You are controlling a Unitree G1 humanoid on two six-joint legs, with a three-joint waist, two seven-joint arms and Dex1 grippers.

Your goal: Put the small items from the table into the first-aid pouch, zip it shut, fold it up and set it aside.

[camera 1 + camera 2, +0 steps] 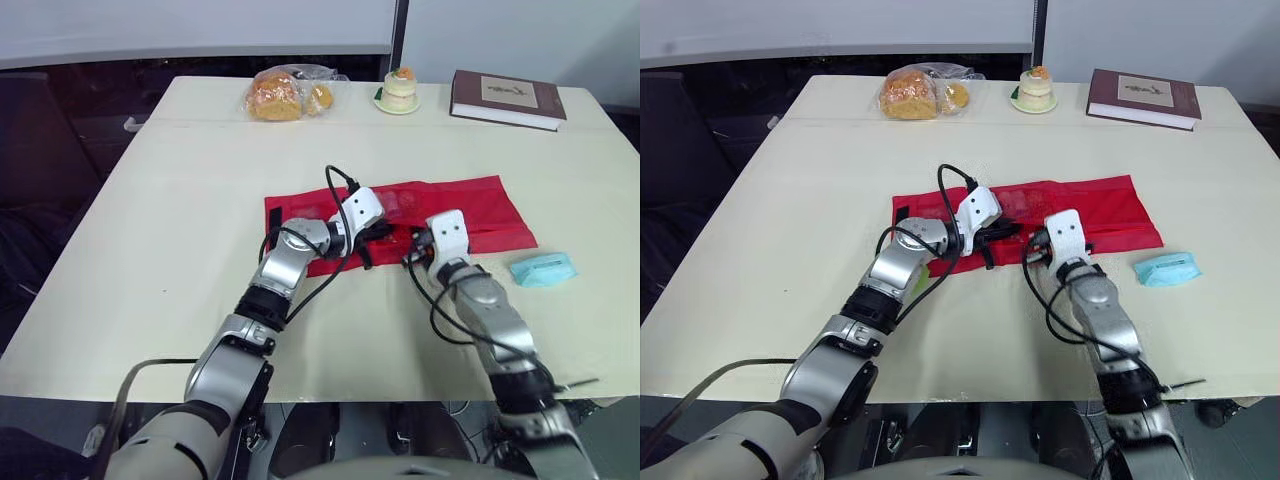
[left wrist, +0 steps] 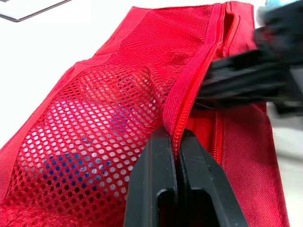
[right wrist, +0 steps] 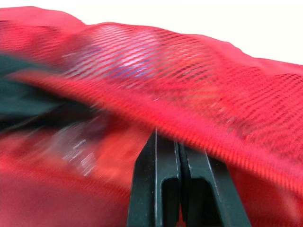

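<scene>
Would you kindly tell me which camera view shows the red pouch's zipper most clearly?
The left wrist view: the zipper runs close up beside the mesh pocket, its edge pinched by the left gripper. The right wrist view shows just one raised edge; in the eye views it is too small to trace on the red pouch.

The first-aid pouch is red woven cloth with a dull finish, one face an open mesh panel of coarse holes edged by a ribbed zipper tape. The left gripper has smooth, matt black plastic fingers. The table is smooth, matt cream; on it, a pleated soft blue mask and a bread bag of glossy clear plastic.
</scene>
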